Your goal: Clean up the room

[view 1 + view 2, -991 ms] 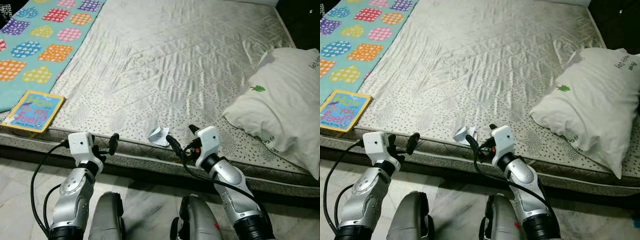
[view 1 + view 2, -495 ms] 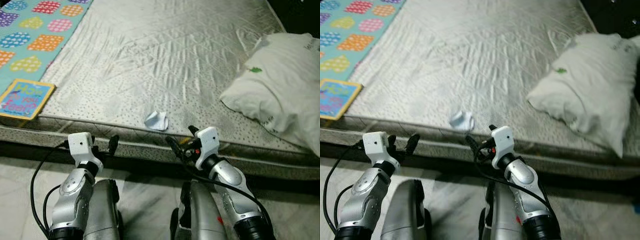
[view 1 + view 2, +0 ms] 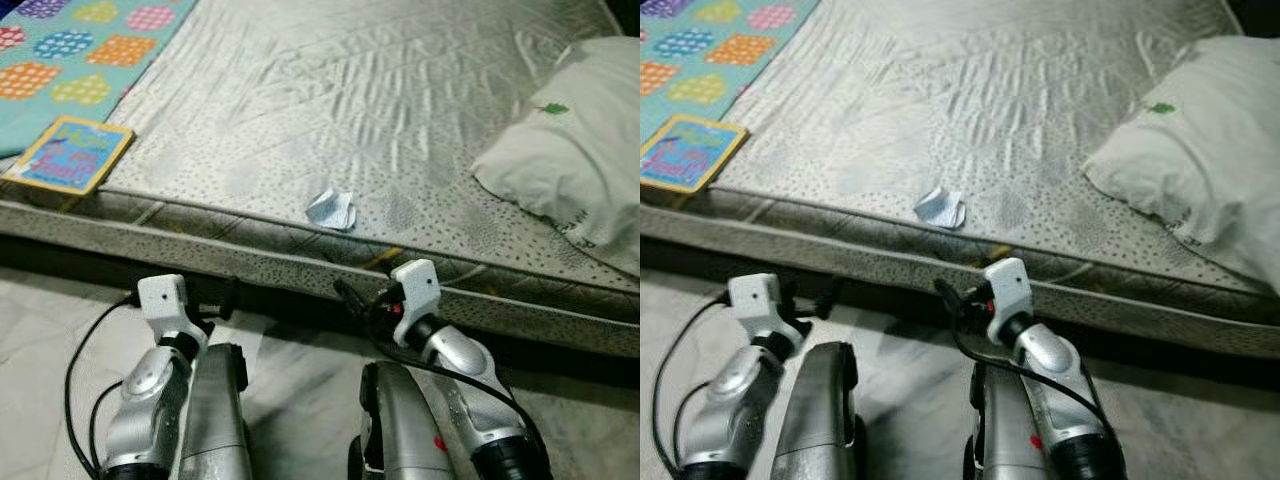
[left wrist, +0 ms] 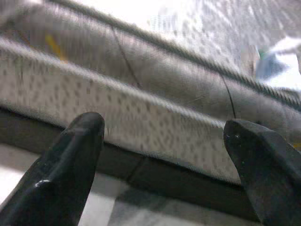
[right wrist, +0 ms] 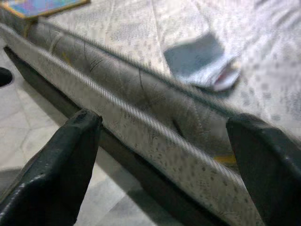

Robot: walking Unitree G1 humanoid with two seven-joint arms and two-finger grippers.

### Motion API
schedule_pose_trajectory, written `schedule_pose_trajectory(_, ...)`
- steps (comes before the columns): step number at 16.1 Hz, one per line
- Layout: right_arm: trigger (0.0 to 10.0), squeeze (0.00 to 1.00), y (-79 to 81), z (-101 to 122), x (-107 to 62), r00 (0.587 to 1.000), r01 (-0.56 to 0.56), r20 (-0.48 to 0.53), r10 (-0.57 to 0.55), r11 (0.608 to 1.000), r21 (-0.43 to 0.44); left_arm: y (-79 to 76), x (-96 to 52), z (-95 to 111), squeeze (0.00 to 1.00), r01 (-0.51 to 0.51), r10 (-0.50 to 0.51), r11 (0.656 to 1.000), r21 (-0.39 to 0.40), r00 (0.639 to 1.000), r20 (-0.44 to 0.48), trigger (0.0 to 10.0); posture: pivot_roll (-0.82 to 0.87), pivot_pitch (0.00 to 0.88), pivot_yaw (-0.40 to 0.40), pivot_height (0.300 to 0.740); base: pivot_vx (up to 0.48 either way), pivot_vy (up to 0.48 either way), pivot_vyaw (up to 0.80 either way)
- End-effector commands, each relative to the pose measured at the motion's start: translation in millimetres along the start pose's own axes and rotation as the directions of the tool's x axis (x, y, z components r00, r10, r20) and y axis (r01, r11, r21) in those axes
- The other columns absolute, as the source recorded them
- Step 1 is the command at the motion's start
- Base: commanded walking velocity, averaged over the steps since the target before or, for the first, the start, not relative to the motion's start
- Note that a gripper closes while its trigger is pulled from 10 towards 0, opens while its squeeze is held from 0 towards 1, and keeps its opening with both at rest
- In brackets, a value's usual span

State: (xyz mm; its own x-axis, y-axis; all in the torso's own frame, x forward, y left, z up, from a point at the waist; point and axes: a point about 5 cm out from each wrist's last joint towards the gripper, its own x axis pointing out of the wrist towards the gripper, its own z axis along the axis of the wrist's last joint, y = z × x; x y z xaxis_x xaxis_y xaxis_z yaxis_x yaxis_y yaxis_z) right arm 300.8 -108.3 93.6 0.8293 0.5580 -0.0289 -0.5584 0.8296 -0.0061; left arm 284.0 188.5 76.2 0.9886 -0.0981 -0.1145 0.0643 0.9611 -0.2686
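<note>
A small crumpled white-and-blue wrapper (image 3: 331, 209) lies on the grey quilted mattress (image 3: 300, 90), close to its front edge. A colourful children's book (image 3: 67, 155) rests at the mattress's front left corner. My left gripper (image 3: 215, 305) is open and empty, low in front of the mattress side. My right gripper (image 3: 362, 298) is also open and empty, just below the edge, with the wrapper (image 5: 202, 61) a little beyond it on top. In the left wrist view the wrapper (image 4: 282, 66) appears blurred past the mattress edge.
A white pillow (image 3: 570, 160) lies on the right of the mattress. A teal mat with coloured spots (image 3: 70, 60) covers the far left. Pale marble floor (image 3: 60, 330) runs along the bed's front, where my legs stand.
The whole picture has shifted, so the camera moved lower. Both grippers now sit below the mattress edge instead of level with it. Their fingers stay open.
</note>
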Motion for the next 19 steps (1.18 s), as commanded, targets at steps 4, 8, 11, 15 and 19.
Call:
schedule_pose_trajectory(4, 10.0, 0.00, -3.5, 0, -2.0, 1.000, 0.005, -0.007, -0.005, 1.000, -0.002, -3.7, 2.2, 5, 0.00, 0.014, -0.014, 1.000, -0.002, 1.000, 0.019, 10.0, 0.02, 0.244, -0.069, 0.531, 0.282, 0.000, 0.00)
schedule_pose_trajectory(8, 10.0, 0.00, -3.8, 0, -1.1, 1.000, 0.008, -0.007, -0.008, 1.000, 0.001, -2.8, 2.6, 6, 0.00, 0.009, -0.009, 1.000, -0.001, 1.000, 0.022, 10.0, 0.02, 0.247, -0.068, 0.531, 0.142, 0.000, 0.00)
schedule_pose_trajectory(11, 10.0, 0.00, -4.6, 0, -0.9, 1.000, 0.013, -0.008, -0.013, 1.000, 0.006, -2.4, 3.4, 5, 0.00, 0.006, -0.006, 1.000, 0.004, 1.000, 0.009, 10.0, 0.02, 0.249, -0.067, 0.531, 0.000, 0.000, 0.00)
schedule_pose_trajectory(15, 10.0, 0.00, -8.4, -1, 0.1, 0.999, 0.019, -0.032, -0.018, 0.999, 0.033, -2.9, 3.1, 5, 0.00, -0.001, 0.001, 1.000, 0.019, 1.000, 0.002, 10.0, 0.04, 0.249, -0.069, 0.531, 0.000, 0.000, 0.00)
schedule_pose_trajectory(19, 10.0, 0.00, -3.7, -11, 18.9, 0.992, -0.016, -0.126, 0.023, 0.999, 0.052, -10.7, -11.9, 11, 0.00, 0.026, -0.027, 0.989, 0.147, 1.000, 0.004, 10.0, 0.11, 0.257, -0.074, 0.531, 0.000, 0.000, 0.00)
